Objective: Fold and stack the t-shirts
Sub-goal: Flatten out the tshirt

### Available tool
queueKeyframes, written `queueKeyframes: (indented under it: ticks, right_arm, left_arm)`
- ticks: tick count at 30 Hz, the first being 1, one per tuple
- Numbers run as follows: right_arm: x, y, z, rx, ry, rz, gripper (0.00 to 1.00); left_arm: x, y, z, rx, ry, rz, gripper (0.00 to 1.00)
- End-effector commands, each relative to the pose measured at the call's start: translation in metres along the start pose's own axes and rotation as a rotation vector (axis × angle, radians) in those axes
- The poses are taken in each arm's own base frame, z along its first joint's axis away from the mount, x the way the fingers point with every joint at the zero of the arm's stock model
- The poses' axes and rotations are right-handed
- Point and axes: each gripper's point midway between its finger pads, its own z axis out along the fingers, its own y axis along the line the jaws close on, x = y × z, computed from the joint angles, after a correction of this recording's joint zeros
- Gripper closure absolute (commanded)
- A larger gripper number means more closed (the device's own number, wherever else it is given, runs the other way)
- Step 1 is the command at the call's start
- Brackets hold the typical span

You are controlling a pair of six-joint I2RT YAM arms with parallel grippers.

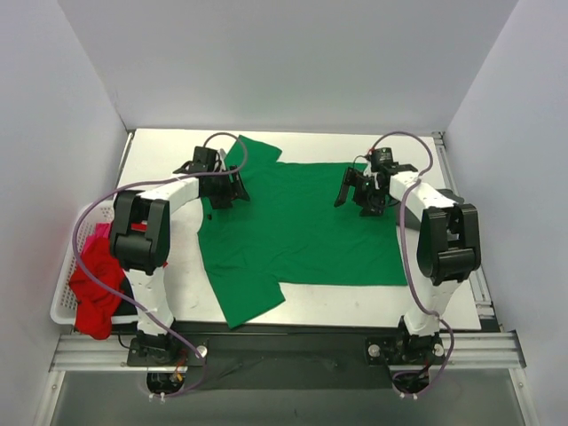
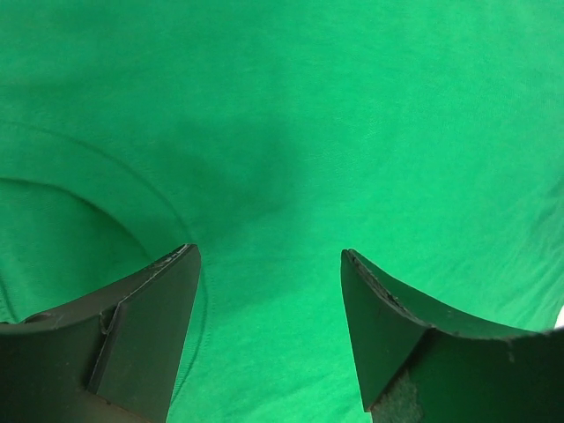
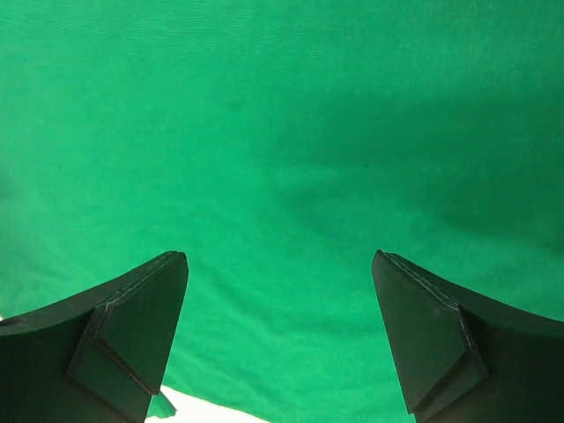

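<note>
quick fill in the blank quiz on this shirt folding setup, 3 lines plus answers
1. The t-shirt spread flat on the table is ____ in colour.
2. The left gripper and the right gripper both hover over that t-shirt with their jaws ____.
3. The cloth draped over the near rim of the white basket is ____ in colour.

Missing words: green; open; red

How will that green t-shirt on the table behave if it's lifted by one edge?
Probably floppy: the green t-shirt lies flat on the table with soft wrinkles, so it should drape and sag from any pinch. Likely light, being thin cloth. Pushed, it would probably bunch rather than slide.
</note>
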Motion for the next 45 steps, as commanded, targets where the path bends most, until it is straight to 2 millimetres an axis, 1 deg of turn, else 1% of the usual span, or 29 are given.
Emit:
queueKeyframes:
  ticks: [1, 4, 6, 7, 9, 14, 15, 16, 17, 18, 20, 22, 23, 24, 25, 26, 27, 28, 29, 30, 32, 33, 35, 37, 39, 40, 42, 43, 45]
  right_arm:
    - [0.001, -0.006, 0.006, 0.046, 0.031, 0.015, 0.11]
    - [0.006, -0.010, 0.015, 0.064, 0.057, 0.021, 0.11]
    - [0.006, -0.011, 0.019, 0.071, 0.070, 0.024, 0.11]
    - [0.009, -0.014, 0.025, 0.079, 0.092, 0.027, 0.11]
    - [0.007, -0.013, 0.027, 0.083, 0.101, 0.028, 0.12]
    - [0.007, -0.014, 0.038, 0.087, 0.142, 0.030, 0.12]
    - [0.001, -0.011, 0.038, 0.083, 0.142, 0.028, 0.12]
    - [0.004, -0.012, 0.043, 0.085, 0.164, 0.033, 0.12]
    - [0.002, -0.011, 0.045, 0.081, 0.168, 0.033, 0.12]
    - [0.003, -0.011, 0.045, 0.083, 0.185, 0.038, 0.12]
    - [-0.003, -0.007, 0.051, 0.072, 0.195, 0.036, 0.12]
    - [-0.001, -0.007, 0.057, 0.075, 0.225, 0.045, 0.12]
    - [-0.010, -0.002, 0.058, 0.061, 0.214, 0.039, 0.12]
    - [-0.011, -0.001, 0.058, 0.063, 0.222, 0.041, 0.12]
    - [-0.010, -0.002, 0.064, 0.065, 0.239, 0.041, 0.12]
    - [-0.022, 0.003, 0.063, 0.055, 0.218, 0.037, 0.12]
    - [-0.021, 0.003, 0.064, 0.061, 0.233, 0.036, 0.12]
    - [-0.019, 0.000, 0.070, 0.069, 0.252, 0.043, 0.12]
    - [-0.022, 0.001, 0.071, 0.069, 0.253, 0.040, 0.12]
    - [-0.028, 0.003, 0.069, 0.068, 0.249, 0.039, 0.12]
    - [-0.031, 0.002, 0.073, 0.071, 0.253, 0.040, 0.12]
    - [-0.038, 0.005, 0.071, 0.067, 0.241, 0.037, 0.12]
    - [-0.041, 0.005, 0.072, 0.064, 0.240, 0.038, 0.12]
    - [-0.047, 0.009, 0.068, 0.046, 0.229, 0.045, 0.12]
    - [-0.050, 0.012, 0.065, 0.031, 0.224, 0.048, 0.12]
    - [-0.053, 0.015, 0.061, 0.019, 0.215, 0.047, 0.12]
    - [-0.056, 0.020, 0.056, 0.003, 0.206, 0.044, 0.12]
    - [-0.060, 0.024, 0.049, -0.008, 0.191, 0.038, 0.12]
    - [-0.063, 0.028, 0.041, -0.018, 0.176, 0.030, 0.12]
  left_arm:
    - [-0.026, -0.028, -0.026, 0.064, -0.074, 0.071, 0.24]
    - [-0.019, -0.026, -0.024, 0.060, -0.060, 0.049, 0.24]
    - [-0.008, -0.021, -0.017, 0.057, -0.021, 0.025, 0.24]
    - [-0.005, -0.019, -0.015, 0.055, -0.007, 0.012, 0.24]
    - [0.002, -0.012, -0.009, 0.059, 0.018, -0.038, 0.24]
    - [0.001, 0.002, 0.002, 0.044, 0.036, -0.097, 0.24]
    - [-0.001, 0.006, 0.003, 0.037, 0.038, -0.106, 0.24]
    - [-0.005, 0.006, 0.003, 0.035, 0.038, -0.106, 0.25]
    - [-0.005, 0.012, 0.007, 0.026, 0.047, -0.112, 0.25]
    - [-0.009, 0.017, 0.008, 0.018, 0.040, -0.121, 0.24]
    - [-0.017, 0.022, 0.012, 0.011, 0.037, -0.135, 0.25]
    - [-0.023, 0.028, 0.015, 0.005, 0.035, -0.146, 0.25]
    - [-0.032, 0.028, 0.018, 0.006, 0.026, -0.139, 0.25]
    - [-0.035, 0.030, 0.020, 0.002, 0.024, -0.137, 0.24]
    - [-0.038, 0.032, 0.022, -0.001, 0.026, -0.136, 0.24]
    - [-0.047, 0.031, 0.027, 0.008, 0.020, -0.126, 0.25]
    - [-0.050, 0.029, 0.029, 0.011, 0.019, -0.119, 0.24]
    - [-0.053, 0.029, 0.031, 0.011, 0.023, -0.117, 0.24]
    - [-0.053, 0.033, 0.038, 0.006, 0.031, -0.116, 0.24]
    - [-0.066, 0.026, 0.037, 0.026, 0.008, -0.100, 0.25]
    - [-0.072, 0.024, 0.042, 0.032, 0.006, -0.096, 0.24]
    - [-0.079, 0.021, 0.042, 0.041, -0.007, -0.090, 0.25]
    - [-0.084, 0.017, 0.042, 0.052, -0.014, -0.078, 0.25]
    - [-0.091, 0.011, 0.040, 0.062, -0.032, -0.062, 0.25]
    - [-0.098, 0.003, 0.031, 0.074, -0.056, -0.038, 0.25]
    - [-0.103, -0.004, 0.023, 0.084, -0.077, -0.019, 0.25]
    - [-0.106, -0.013, 0.014, 0.094, -0.096, 0.000, 0.25]
    - [-0.109, -0.020, 0.003, 0.102, -0.113, 0.009, 0.25]
    - [-0.111, -0.026, -0.008, 0.105, -0.136, 0.027, 0.25]
